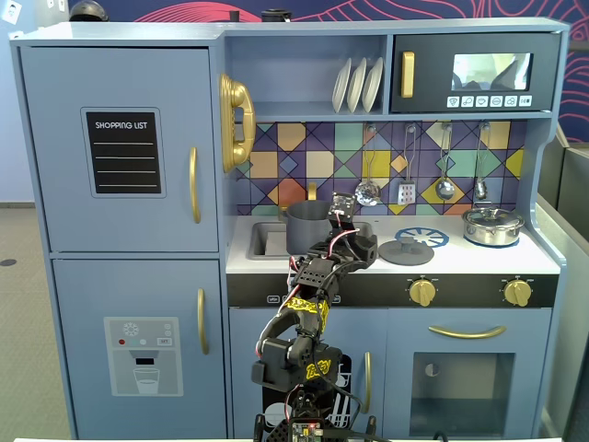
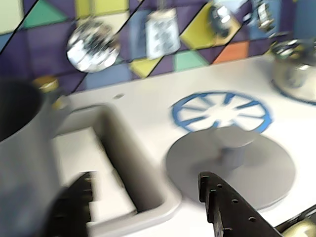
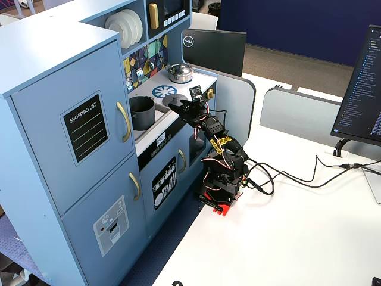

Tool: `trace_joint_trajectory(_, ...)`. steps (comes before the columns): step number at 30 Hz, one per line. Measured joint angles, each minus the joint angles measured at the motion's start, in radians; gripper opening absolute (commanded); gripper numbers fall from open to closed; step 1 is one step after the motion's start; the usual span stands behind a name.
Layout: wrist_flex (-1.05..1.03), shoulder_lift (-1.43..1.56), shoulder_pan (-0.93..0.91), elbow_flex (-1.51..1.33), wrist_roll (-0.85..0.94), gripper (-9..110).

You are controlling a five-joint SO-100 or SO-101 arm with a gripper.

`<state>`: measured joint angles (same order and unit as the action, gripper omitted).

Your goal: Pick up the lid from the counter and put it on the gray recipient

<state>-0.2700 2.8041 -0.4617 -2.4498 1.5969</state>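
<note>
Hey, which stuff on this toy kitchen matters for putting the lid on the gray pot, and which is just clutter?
Needed: lid, gray pot, gripper.
Clutter: silver pot, white plates, hanging utensils, burner print.

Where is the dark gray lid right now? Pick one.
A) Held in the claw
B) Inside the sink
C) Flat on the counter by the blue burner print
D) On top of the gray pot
C: the lid lies flat on the white counter just in front of the blue burner print, while the gray pot stands uncovered and the open claw holds nothing.
</note>
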Motion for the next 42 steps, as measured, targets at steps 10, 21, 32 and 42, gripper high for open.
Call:
trace_joint_trajectory(10,0.265,-0.276,-0.091,0.035,0.015,25)
trace_joint_trajectory(21,0.465,-0.690,-0.123,0.216,0.018,24)
trace_joint_trajectory(32,0.486,-0.847,-0.123,0.295,0.018,23)
trace_joint_trajectory(42,0.502,-0.917,-0.144,0.345,0.018,21)
